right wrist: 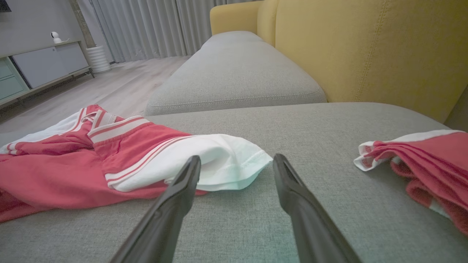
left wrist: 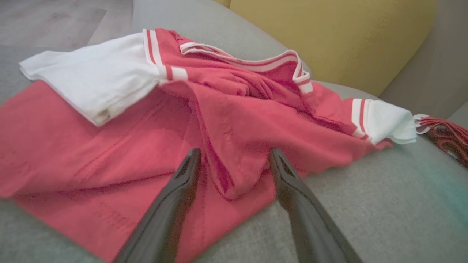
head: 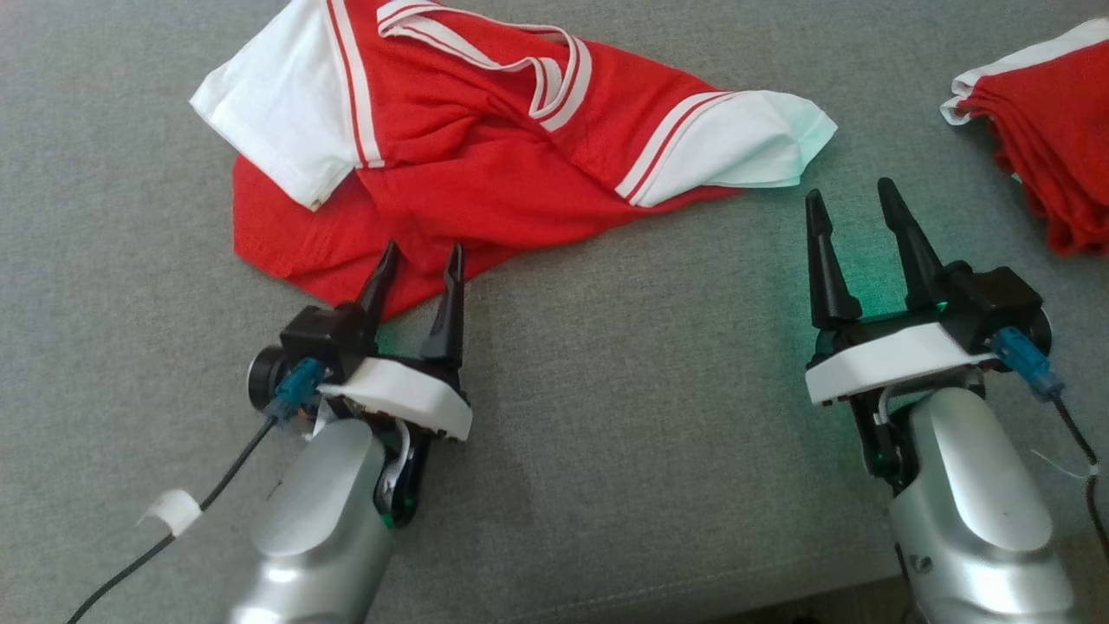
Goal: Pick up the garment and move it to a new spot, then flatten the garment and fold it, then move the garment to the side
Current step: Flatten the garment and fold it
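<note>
While the grey sofa seat (head: 624,451) runs under everything in sight, its yellow backrest (right wrist: 365,47) rises well beyond the right fingers (head: 823,260), far ahead of their tips. Next in size, the garment (head: 485,173), a red jersey with white sleeves and striped trim, lies crumpled on the seat ahead of the left fingers (head: 379,282) and reaches across toward the right pair. Its body is bunched into ridges, and the striped collar (head: 554,78) sits at the far side from both pairs. One white sleeve (head: 277,121) is folded over the red cloth ahead and to the left of the left fingers. A second red and white stack of cloth (head: 1053,147) rests on the seat off to the right of the right fingers, apart from the jersey.

The left fingers are released and spread wide, gripping nothing. Their tips stand over the jersey's near hem, and in the left wrist view a raised ridge of red cloth lies between them. Whether the tips touch the cloth I cannot tell. The right fingers are likewise released and wide, empty, poised over bare seat. The other white sleeve (head: 745,147) lies just ahead of them, nearest the left one of the pair. A green glow (head: 853,299) tints the seat at their base.
</note>
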Robot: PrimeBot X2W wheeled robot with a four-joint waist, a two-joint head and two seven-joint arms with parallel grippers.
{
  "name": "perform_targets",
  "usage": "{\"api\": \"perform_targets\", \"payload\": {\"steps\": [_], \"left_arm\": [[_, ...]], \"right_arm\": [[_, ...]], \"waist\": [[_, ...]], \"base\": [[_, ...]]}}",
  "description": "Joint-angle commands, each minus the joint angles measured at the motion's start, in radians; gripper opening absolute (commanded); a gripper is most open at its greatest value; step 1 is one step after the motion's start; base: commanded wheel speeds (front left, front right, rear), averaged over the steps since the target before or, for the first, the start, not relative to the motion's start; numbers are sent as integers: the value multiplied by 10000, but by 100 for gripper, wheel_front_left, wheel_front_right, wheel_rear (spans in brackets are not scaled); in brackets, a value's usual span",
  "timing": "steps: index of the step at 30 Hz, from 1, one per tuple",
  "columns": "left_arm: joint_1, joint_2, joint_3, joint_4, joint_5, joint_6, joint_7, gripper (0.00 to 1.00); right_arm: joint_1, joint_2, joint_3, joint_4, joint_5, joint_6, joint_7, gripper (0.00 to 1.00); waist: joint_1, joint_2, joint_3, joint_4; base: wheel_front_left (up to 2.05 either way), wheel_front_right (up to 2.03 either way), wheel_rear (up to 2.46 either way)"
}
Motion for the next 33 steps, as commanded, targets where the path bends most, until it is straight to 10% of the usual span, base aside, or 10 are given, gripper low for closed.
{"api": "perform_targets", "payload": {"steps": [1, 16, 26, 28, 33], "left_arm": [[-140, 49, 342, -324, 6, -8, -38, 5], [1496, 49, 872, -2438, 54, 33, -38, 0], [2952, 49, 2326, -1503, 922, 708, -38, 0], [2956, 49, 2444, -1330, 1004, 841, -38, 100], [3021, 49, 2282, -1428, 877, 978, -38, 100]], "right_arm": [[-85, 16, 151, -334, 49, 25, -65, 100], [462, 16, -22, 127, -70, 25, -65, 100], [823, 16, 1138, 456, 146, 25, -65, 100], [824, 16, 1504, 563, 78, 25, -65, 100], [709, 16, 2401, 785, -246, 25, -65, 100]], "waist": [[-1, 0, 3, 42], [-1, 0, -1319, 1727], [-1, 0, -1983, 2710], [-1, 0, -1980, 2788], [-1, 0, -1926, 3017]], "base": [[0, 0, 0], [0, 0, 0], [0, 0, 0], [0, 0, 0], [0, 0, 0]]}}
